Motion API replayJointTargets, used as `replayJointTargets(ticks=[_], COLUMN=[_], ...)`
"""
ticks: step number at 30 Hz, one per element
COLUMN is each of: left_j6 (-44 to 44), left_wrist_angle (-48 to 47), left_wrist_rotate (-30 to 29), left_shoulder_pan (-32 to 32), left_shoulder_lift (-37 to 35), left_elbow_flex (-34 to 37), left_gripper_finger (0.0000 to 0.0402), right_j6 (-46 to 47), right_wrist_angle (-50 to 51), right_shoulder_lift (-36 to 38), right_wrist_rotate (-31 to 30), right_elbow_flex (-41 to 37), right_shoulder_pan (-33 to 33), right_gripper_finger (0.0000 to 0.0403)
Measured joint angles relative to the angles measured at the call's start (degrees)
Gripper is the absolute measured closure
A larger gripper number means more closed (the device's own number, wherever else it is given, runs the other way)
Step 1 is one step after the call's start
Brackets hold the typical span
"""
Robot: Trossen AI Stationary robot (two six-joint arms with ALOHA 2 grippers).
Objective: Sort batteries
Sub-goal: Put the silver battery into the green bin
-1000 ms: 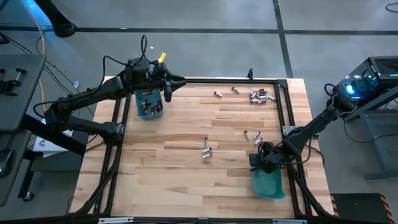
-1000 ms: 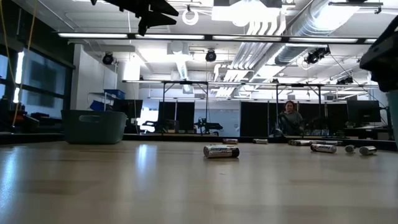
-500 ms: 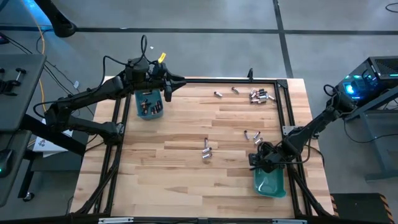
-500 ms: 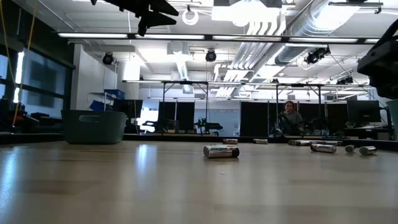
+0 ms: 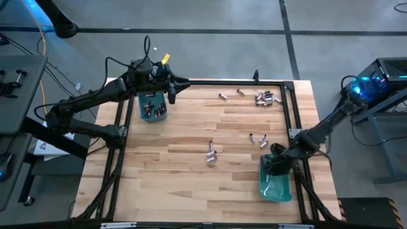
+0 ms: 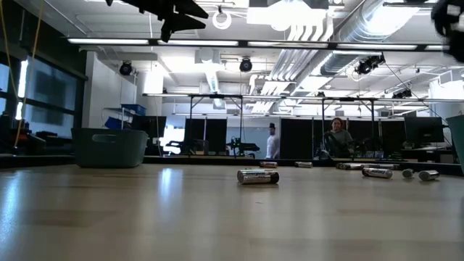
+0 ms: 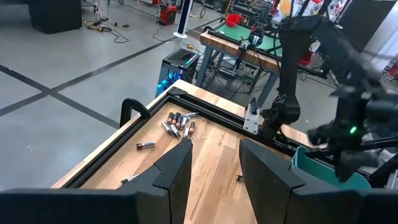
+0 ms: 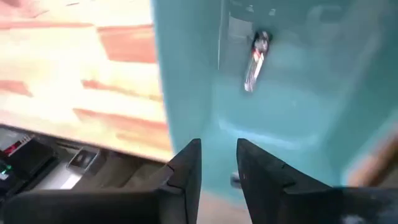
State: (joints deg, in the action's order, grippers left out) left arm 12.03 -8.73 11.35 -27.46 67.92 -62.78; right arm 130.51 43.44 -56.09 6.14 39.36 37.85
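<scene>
The right gripper (image 5: 275, 166) has been shifted over the teal rectangular plastic bin (image 5: 276, 186), fingers parted and empty; a silvery cylindrical battery (image 8: 255, 53) lies inside it, apparently just delivered.

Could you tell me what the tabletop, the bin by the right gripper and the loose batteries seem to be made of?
Tabletop: looks like wood, butcher-block style, with visible staggered planks and a pale satin finish. Teal bin: probably moulded plastic, smooth and slightly glossy, translucent-looking at its walls. Batteries: likely metal-cased, with silvery glints in the low view.

lab/workshop | exposed ceiling ducts (image 6: 377, 29) | workbenches (image 7: 249, 46) | concrete floor (image 5: 222, 16)
</scene>
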Motion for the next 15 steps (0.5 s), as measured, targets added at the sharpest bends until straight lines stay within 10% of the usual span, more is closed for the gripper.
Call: replayJointTargets(ticks=[4, 10, 15], left_j6=[0.0, -0.15, -0.11], left_wrist_angle=[0.0, 0.05, 0.07], left_wrist_rotate=[0.02, 0.02, 0.02], left_shoulder_pan=[0.0, 0.0, 0.0], left_shoulder_lift=[0.0, 0.0, 0.0], left_elbow_flex=[0.0, 0.0, 0.0], left_gripper_finger=[0.0273, 0.0273, 0.0273], right_j6=[-0.31, -11.94, -23.38], right_wrist_angle=[13.93, 25.47, 24.26], right_shoulder_lift=[1.63, 2.2, 1.84], right_wrist_rotate=[-3.15, -29.91, -32.64], right_elbow_flex=[10.64, 19.21, 15.82], right_shoulder_pan=[0.01, -4.45, -14.69], right_gripper_finger=[0.0313, 0.0313, 0.0282])
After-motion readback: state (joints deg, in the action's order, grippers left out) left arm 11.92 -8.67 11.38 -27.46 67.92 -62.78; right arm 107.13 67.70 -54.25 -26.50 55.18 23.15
